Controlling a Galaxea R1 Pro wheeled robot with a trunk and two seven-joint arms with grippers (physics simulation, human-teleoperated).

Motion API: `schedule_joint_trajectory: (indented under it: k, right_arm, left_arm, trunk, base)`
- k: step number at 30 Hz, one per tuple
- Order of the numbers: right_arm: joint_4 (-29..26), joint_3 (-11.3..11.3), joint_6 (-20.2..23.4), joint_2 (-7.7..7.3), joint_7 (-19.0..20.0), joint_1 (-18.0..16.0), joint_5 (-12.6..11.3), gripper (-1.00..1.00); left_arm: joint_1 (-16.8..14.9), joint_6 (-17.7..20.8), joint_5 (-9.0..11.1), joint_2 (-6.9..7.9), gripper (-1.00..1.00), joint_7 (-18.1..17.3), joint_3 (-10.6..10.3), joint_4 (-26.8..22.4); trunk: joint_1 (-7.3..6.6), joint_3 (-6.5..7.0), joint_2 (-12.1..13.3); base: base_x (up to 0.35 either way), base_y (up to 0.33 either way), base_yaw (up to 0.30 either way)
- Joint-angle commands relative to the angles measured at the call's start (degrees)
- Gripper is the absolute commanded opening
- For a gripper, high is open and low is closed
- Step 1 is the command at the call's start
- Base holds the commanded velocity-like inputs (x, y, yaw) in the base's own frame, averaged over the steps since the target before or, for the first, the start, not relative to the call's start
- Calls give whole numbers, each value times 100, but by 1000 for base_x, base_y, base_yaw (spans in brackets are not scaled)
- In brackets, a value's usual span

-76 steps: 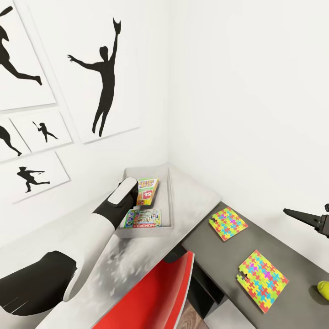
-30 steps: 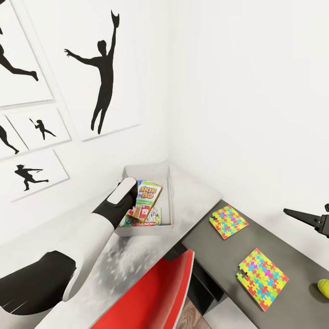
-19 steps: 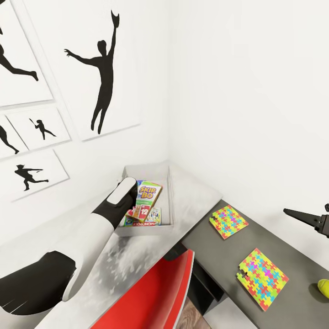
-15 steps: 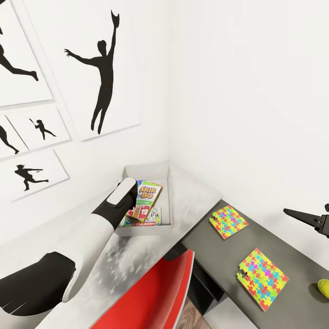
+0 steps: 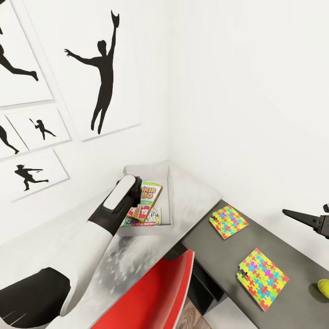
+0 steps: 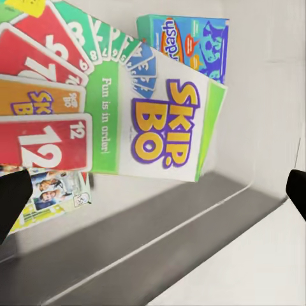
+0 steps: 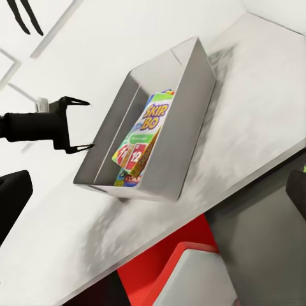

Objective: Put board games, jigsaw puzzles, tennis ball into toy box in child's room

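Observation:
The pale grey toy box (image 5: 170,201) stands on the pale table (image 5: 196,192) in the corner. In it the SKIP-BO board game (image 5: 150,195) lies tilted on the MONOPOLY box (image 5: 148,217). The left wrist view also shows the SKIP-BO game (image 6: 156,124) with a blue board game (image 6: 185,39) beyond it. My left gripper (image 5: 136,189) hovers open just over the box's near-left side, holding nothing. Two jigsaw puzzles (image 5: 228,222) (image 5: 262,278) and the tennis ball (image 5: 323,289) lie on the lower dark grey desk (image 5: 214,260). My right gripper (image 5: 299,215) hangs open above that desk's right end.
A red chair (image 5: 155,297) stands close in front, between the table and the dark desk. White walls with black baseball-player prints (image 5: 103,73) close off the back and left. The right wrist view shows the toy box (image 7: 191,95) and my left gripper (image 7: 88,125).
The SKIP-BO game left my left gripper and settled onto the MONOPOLY box in the toy box. Since then the left arm has lifted and drawn back a little.

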Motion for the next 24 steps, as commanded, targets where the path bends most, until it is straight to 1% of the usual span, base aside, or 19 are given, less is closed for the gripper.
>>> schedule_joint_trajectory:
  k: [1, 2, 3, 4, 5, 6, 8, 9, 11, 12, 13, 14, 16, 17, 18, 19, 21, 22, 24]
  right_arm:
    - [1, 21, 18, 0, 23, -7, 13, 100]
    - [1, 21, 18, 0, 23, -7, 13, 100]
    - [1, 49, 11, 0, 23, -5, 14, 100]
    - [1, 49, 11, 0, 23, -5, 14, 100]
    - [1, 77, 3, 1, 23, -6, 14, 100]
    - [1, 77, 3, 1, 23, -6, 14, 100]
    - [1, 134, -9, 2, 27, -5, 13, 100]
    - [1, 134, -9, 2, 27, -5, 13, 100]
    - [1, 186, -18, 4, 29, -6, 13, 100]
    - [1, 186, -18, 4, 29, -6, 13, 100]
    - [1, 213, -24, 6, 29, -7, 14, 100]
    - [1, 213, -24, 6, 29, -7, 14, 100]
    - [1, 275, -33, 27, 30, -5, 15, 100]
    - [1, 275, -33, 27, 30, -5, 15, 100]
    - [1, 326, -45, 106, 31, -6, 15, 100]
    - [1, 326, -45, 106, 31, -6, 15, 100]
    - [1, 366, -80, 219, 38, -7, 16, 100]
    - [1, 366, -80, 219, 38, -7, 16, 100]
    - [1, 390, -119, 316, 70, -7, 18, 100]
  left_arm:
    - [63, -22, 18, 2, 100, 49, -20, -224]
    - [63, -22, 18, 2, 100, 49, -20, -224]
    - [132, -19, 15, 0, 100, 81, -35, -451]
    - [132, -19, 15, 0, 100, 81, -35, -451]
    - [200, -14, 9, -1, 100, 108, -53, -678]
    - [200, -14, 9, -1, 100, 108, -53, -678]
    - [313, -1, -12, -3, 100, 153, -157, -1121]
    - [313, -1, -12, -3, 100, 153, -157, -1121]
    - [394, 38, -41, 1, 100, 186, -421, -1542]
    - [394, 38, -41, 1, 100, 186, -421, -1542]
    - [420, 69, -69, 8, 100, 199, -619, -1741]
    - [420, 69, -69, 8, 100, 199, -619, -1741]
    - [445, 141, -173, 38, 100, 218, -1088, -2101]
    - [445, 141, -173, 38, 100, 218, -1088, -2101]
    - [447, 244, -358, 68, 100, 228, -1595, -2443]
    - [447, 244, -358, 68, 100, 228, -1595, -2443]
    - [433, 430, -589, 63, 100, 234, -2052, -2750]
    - [433, 430, -589, 63, 100, 234, -2052, -2750]
    - [424, 723, -783, 60, 100, 229, -2408, -3013]
  trunk:
    - [3, -11, -11]
    - [3, -11, -11]
    - [3, -11, -11]
    - [3, -11, -11]
    - [3, -11, -11]
    - [3, -11, -11]
    - [3, -11, -11]
    - [3, -11, -11]
    - [3, -11, -11]
    - [3, -11, -11]
    - [3, -11, -11]
    - [3, -11, -11]
    - [3, -11, -11]
    - [3, -11, -11]
    - [3, -11, -11]
    - [3, -11, -11]
    - [3, -11, -11]
    - [3, -11, -11]
    - [3, -11, -11]
  base:
    - [0, 0, 0]
    - [0, 0, 0]
    - [0, 0, 0]
    - [0, 0, 0]
    - [0, 0, 0]
    - [0, 0, 0]
    - [0, 0, 0]
    - [0, 0, 0]
    - [0, 0, 0]
    - [0, 0, 0]
    - [0, 0, 0]
    - [0, 0, 0]
    - [0, 0, 0]
    - [0, 0, 0]
    - [0, 0, 0]
    - [0, 0, 0]
    - [0, 0, 0]
    - [0, 0, 0]
    - [0, 0, 0]
